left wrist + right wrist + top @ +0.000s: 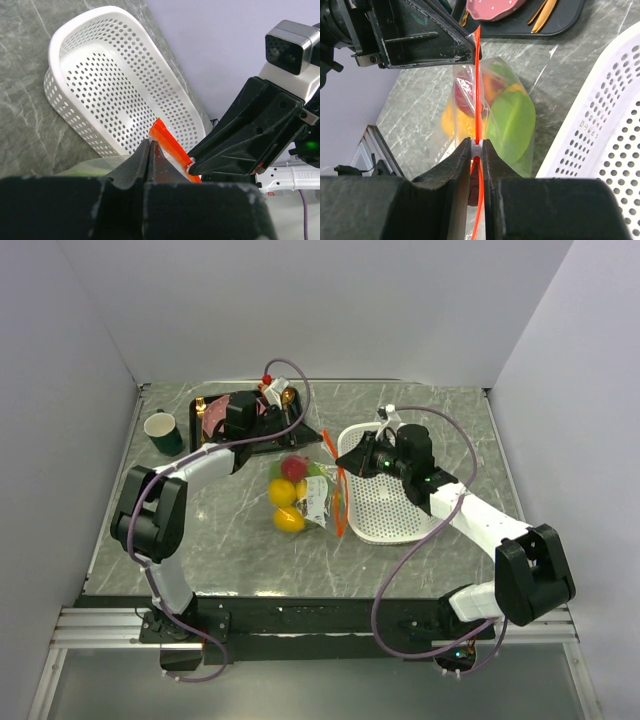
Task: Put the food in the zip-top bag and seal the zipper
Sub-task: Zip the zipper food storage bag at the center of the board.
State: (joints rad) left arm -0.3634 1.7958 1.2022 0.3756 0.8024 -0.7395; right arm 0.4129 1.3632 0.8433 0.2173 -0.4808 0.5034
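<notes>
The food (285, 493) already sits inside the bag (308, 502), which lies on the surface (220, 540) between a black tray (570, 15) and a white basket (60, 85). Yellow, red and green pieces show through the clear plastic, so the step in hand appears to be the sealing. The zipper (477, 90) is stretched into a straight orange line between the two arms. The left fingers (131, 170) are pressed together on one end of it, close to the tray. The right fingers (449, 167) pinch it further along, just beside the basket's near wall. In the right wrist view a loose length of the strip hangs on behind the right fingers, so the pinch is not at the very end of the mouth. Whether the two halves of the track are already locked along the taut stretch cannot be told from these views. The next move probably calls for one pair of fingers to hold the strip still as an anchor. The other pair would then slide along it with steady pressure, kept square to the strip so it does not slip out sideways. The loose length behind the right fingers would also need pressing before the mouth counts as shut. The pull should stay gentle, since the floppy bag could lift or drag its contents across the surface. A pink plate (492, 7) and gold cutlery (543, 12) on the tray play no part.
</notes>
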